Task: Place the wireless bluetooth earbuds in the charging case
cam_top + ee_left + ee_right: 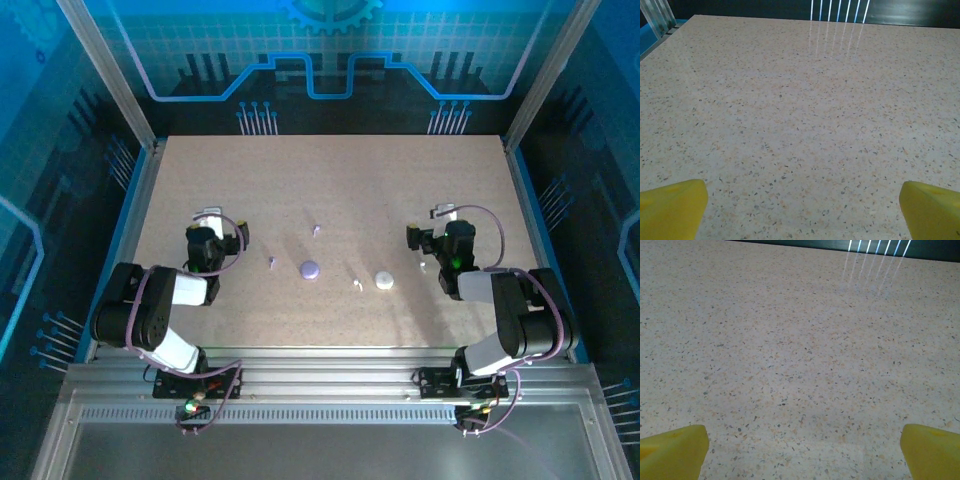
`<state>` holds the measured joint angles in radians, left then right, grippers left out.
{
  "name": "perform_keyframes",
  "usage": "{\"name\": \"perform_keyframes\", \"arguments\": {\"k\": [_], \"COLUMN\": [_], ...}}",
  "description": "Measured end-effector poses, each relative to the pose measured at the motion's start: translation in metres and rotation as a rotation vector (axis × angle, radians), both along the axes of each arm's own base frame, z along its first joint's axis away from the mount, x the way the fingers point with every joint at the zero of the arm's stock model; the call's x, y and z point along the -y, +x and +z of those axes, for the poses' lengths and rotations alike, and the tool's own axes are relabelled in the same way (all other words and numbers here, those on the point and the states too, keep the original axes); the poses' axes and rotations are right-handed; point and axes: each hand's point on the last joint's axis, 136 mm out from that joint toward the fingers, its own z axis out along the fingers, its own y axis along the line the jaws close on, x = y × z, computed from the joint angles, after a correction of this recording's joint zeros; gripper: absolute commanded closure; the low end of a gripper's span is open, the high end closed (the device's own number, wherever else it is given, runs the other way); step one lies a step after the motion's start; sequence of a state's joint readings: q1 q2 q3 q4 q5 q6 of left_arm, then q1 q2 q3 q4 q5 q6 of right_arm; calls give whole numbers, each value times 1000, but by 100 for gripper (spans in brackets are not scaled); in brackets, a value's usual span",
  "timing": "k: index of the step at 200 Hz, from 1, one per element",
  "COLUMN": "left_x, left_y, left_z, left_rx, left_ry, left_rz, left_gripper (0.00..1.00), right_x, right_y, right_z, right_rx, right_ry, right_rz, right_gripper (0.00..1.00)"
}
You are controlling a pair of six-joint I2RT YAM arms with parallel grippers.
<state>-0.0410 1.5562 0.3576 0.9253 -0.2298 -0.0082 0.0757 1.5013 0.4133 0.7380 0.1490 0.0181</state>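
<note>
On the bench (330, 170), the charging case (309, 268) lies centre; a second case (384, 280) right of it; an earbud (317, 230) behind; another earbud (271, 262) left; a third earbud (357, 285) between the cases.

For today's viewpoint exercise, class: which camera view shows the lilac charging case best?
Top external: the charging case sits whole on the table, left of a white puck. The wrist views face speckled table surface past the yellow left fingertips and right fingertips.
</note>
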Motion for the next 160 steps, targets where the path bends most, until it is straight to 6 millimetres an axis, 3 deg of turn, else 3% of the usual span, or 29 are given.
{"name": "perform_keyframes", "arguments": {"k": [160], "left_x": [1], "left_y": [0], "left_z": [2], "left_rx": [3], "left_ry": [2], "left_rz": [-5], "left_gripper": [1], "right_x": [-2], "right_y": [3], "right_z": [1], "right_rx": [-30], "right_ry": [2], "right_rz": [10], "right_gripper": [0]}}
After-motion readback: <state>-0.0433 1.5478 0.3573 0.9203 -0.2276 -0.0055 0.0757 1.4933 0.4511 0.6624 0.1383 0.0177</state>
